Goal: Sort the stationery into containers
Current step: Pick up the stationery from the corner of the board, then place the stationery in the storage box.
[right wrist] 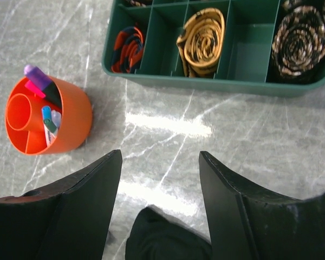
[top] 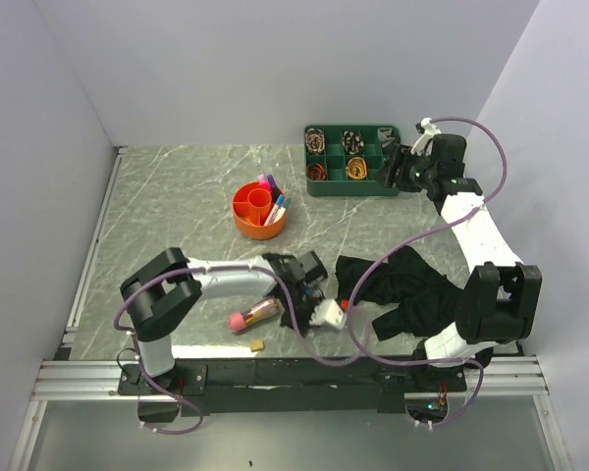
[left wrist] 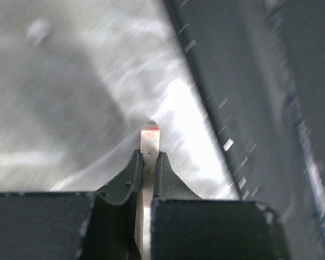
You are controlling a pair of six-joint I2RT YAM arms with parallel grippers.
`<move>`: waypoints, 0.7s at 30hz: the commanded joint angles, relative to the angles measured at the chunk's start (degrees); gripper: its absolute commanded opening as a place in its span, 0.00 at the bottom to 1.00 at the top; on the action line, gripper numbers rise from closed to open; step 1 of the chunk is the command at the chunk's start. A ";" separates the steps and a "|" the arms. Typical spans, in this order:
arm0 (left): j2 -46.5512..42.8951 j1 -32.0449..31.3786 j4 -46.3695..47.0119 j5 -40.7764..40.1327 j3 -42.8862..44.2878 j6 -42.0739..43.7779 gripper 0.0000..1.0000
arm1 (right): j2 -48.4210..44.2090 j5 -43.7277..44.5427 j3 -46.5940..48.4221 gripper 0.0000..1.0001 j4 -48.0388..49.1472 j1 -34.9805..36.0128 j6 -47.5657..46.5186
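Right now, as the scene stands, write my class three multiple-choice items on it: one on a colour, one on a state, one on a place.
1. The organiser is: A green, B orange, C blue.
2. The right pincer is: A open, B shut on a pen, C shut on the organiser.
3. The pink case lies: A in the organiser, B on the table, C in the right pincer.
Key: B, its wall shows orange; A, its jaws stand wide apart; B, it rests on the table.

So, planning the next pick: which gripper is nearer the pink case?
Left. Left gripper sits just beside the pink case; right gripper is far off, at the green tray.
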 commanded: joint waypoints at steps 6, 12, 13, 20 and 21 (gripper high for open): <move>-5.99 26.44 -5.02 11.22 24.80 -6.72 0.01 | -3.68 0.45 1.61 0.66 -2.19 -0.15 -1.69; -6.52 42.01 30.64 12.13 20.78 -29.85 0.01 | -4.73 0.62 -0.41 0.66 0.54 0.64 -1.77; -5.13 43.59 31.21 11.42 20.86 -31.36 0.01 | -4.47 1.23 -0.15 0.66 0.63 0.64 -2.12; -4.76 47.12 42.12 8.61 13.14 -38.85 0.01 | -2.80 4.22 1.96 0.67 1.16 3.63 -5.11; -5.02 47.38 42.47 8.43 12.35 -39.55 0.01 | -2.28 4.49 2.22 0.67 0.72 3.63 -5.29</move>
